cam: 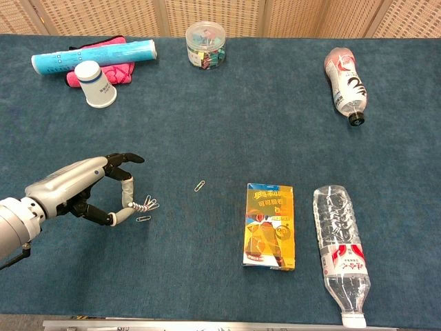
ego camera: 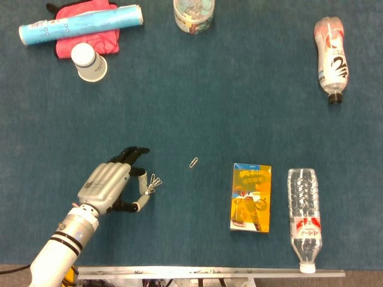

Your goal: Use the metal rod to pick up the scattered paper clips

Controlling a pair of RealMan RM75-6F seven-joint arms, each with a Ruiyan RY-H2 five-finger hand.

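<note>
My left hand (ego camera: 109, 185) (cam: 72, 189) pinches a short metal rod (ego camera: 143, 188) (cam: 126, 201) between thumb and fingers, low over the blue cloth at the front left. A small bunch of paper clips (ego camera: 155, 181) (cam: 147, 203) clings to the rod's far end. One loose paper clip (cam: 143, 218) lies on the cloth just below the rod. A second loose clip (ego camera: 194, 162) (cam: 200, 185) lies to the right, apart from the hand. My right hand is in neither view.
An orange box (ego camera: 251, 197) (cam: 269, 225) and a clear bottle (ego camera: 304, 218) (cam: 340, 252) lie at the front right. Another bottle (ego camera: 331, 58) lies far right. A white lidded bottle, a blue tube (ego camera: 81, 24) on a pink cloth, and a jar of clips (ego camera: 193, 15) line the back.
</note>
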